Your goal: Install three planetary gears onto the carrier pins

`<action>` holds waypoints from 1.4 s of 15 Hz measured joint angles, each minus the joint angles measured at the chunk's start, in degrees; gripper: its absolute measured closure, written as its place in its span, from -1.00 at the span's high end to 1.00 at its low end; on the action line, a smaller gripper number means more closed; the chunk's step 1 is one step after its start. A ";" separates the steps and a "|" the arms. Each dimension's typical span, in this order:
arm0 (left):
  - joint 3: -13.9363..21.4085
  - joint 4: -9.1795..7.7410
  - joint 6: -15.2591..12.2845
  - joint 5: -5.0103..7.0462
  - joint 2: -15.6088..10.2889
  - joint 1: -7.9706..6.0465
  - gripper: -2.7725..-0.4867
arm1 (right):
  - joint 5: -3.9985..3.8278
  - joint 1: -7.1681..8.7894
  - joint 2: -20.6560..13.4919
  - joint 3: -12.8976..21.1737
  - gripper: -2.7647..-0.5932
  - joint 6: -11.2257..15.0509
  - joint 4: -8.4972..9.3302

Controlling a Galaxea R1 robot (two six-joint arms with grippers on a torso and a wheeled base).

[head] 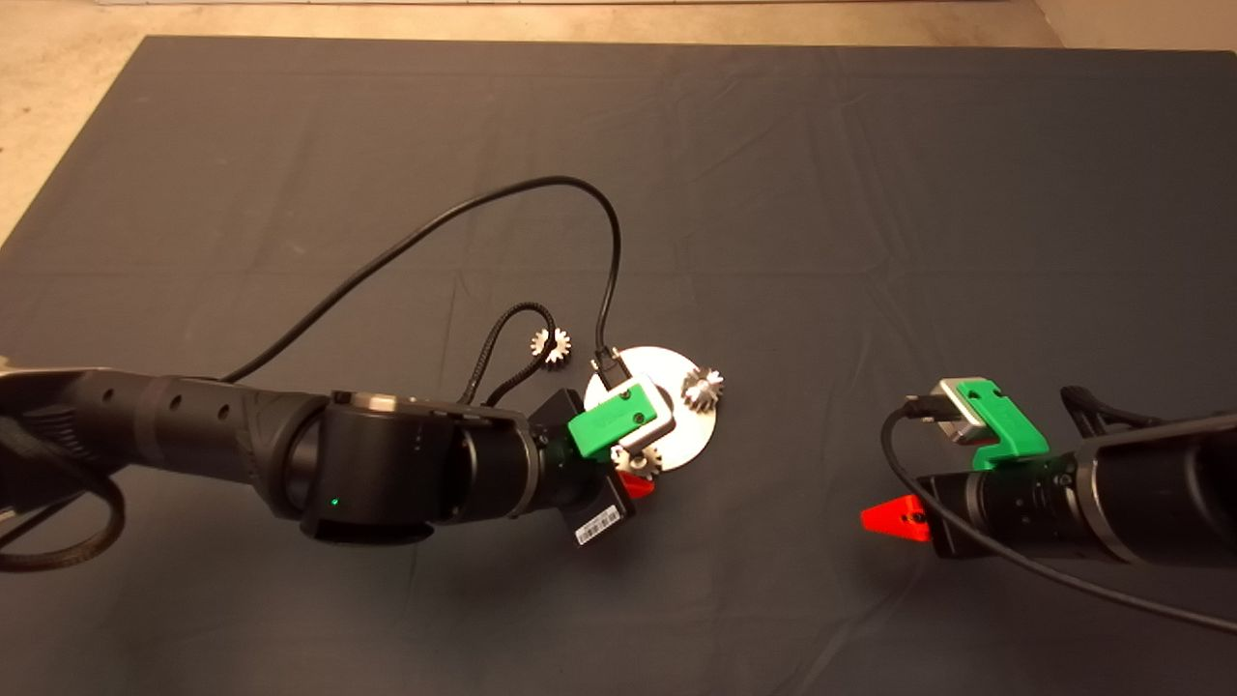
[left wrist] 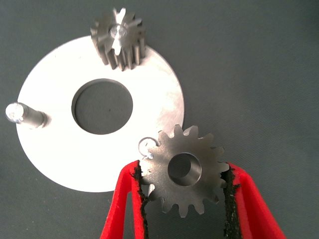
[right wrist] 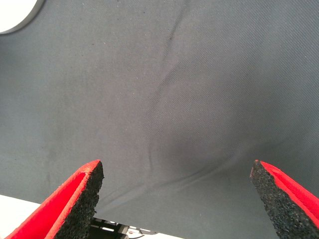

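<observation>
Gear in left claw, no legible writing.

disc partly covered by held gear, 3rd pin hidden

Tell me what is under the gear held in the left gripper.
Under the held gear, gripped by the left gripper, lies the edge of the silver disc and dark mat. A pin tip peeks beside its teeth; anything else beneath the gear is covered.

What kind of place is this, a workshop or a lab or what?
Probably a robotics lab bench: a dark mat on a table, a silver disc with one gear mounted, and the left pincer gripping a second gear.
</observation>
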 joint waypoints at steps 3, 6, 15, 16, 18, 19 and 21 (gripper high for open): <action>-1.71 -0.11 0.80 0.05 0.80 1.05 -0.88 | 0.05 0.02 0.00 0.00 0.48 0.00 0.00; -2.49 -0.15 3.69 -0.44 1.29 1.04 -0.89 | 0.00 0.00 -0.01 0.01 0.48 0.00 0.05; -2.44 -0.34 3.89 -0.50 0.44 0.41 -0.89 | 0.02 0.02 -0.12 0.01 0.48 0.00 0.07; -2.22 -0.40 3.89 -0.20 -0.09 -0.38 -0.89 | 0.02 0.00 -0.15 0.01 0.48 0.00 0.07; -1.90 -0.39 3.89 -0.06 -1.01 -1.60 -0.90 | 0.02 0.00 -0.13 0.01 0.48 0.00 0.07; -1.90 -0.64 3.89 0.03 -1.13 -1.50 -0.90 | 0.02 0.00 -0.15 0.01 0.48 0.00 0.07; -1.90 -1.01 3.89 0.02 -1.12 -1.52 -0.90 | 0.02 0.00 -0.15 0.01 0.48 0.00 0.07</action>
